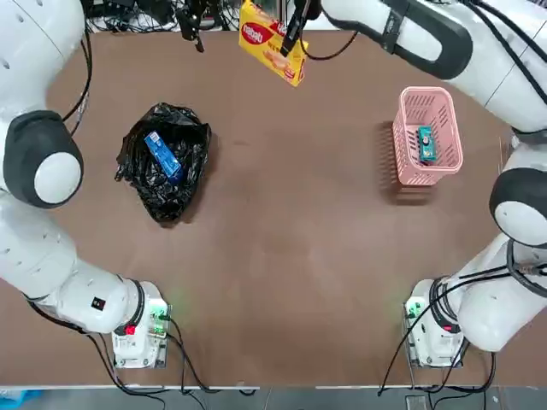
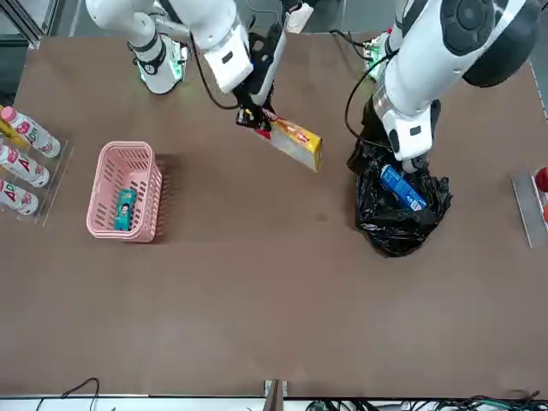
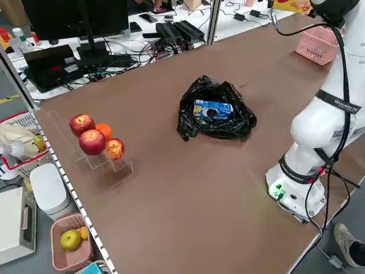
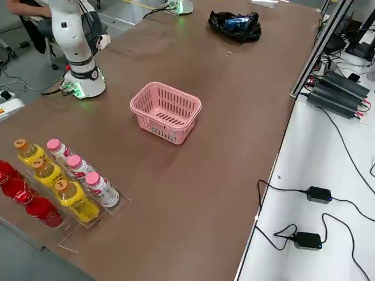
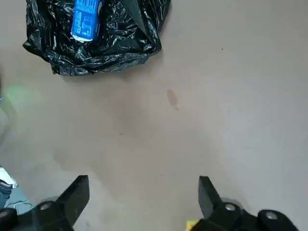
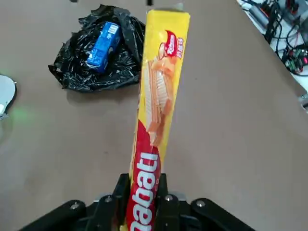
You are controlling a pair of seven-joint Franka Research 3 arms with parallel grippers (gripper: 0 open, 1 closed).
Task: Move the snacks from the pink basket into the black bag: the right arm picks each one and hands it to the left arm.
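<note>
My right gripper point(image 1: 293, 34) point(image 2: 254, 116) point(image 6: 142, 192) is shut on one end of the yellow snack packet point(image 1: 272, 43) point(image 2: 295, 141) point(image 6: 156, 96). It holds the packet in the air over the far middle of the table. A teal snack point(image 1: 426, 143) point(image 2: 124, 208) lies in the pink basket point(image 1: 444, 98) point(image 2: 103, 184) point(image 4: 167, 111) on the right. The blue snack point(image 1: 162, 156) point(image 2: 401, 188) point(image 5: 86, 19) rests in the black bag point(image 1: 184, 188) point(image 2: 394, 231) point(image 3: 217, 123) on the left. My left gripper point(image 2: 416, 163) point(image 5: 139, 197) hangs open and empty above the table near the bag.
White and yellow bottles point(image 4: 76, 175) point(image 2: 21, 171) stand in a rack beyond the basket on the right side. Red and orange fruits point(image 3: 94, 140) sit on a clear stand past the bag on the left. The arm bases point(image 1: 141, 333) point(image 1: 436, 329) stand at the near edge.
</note>
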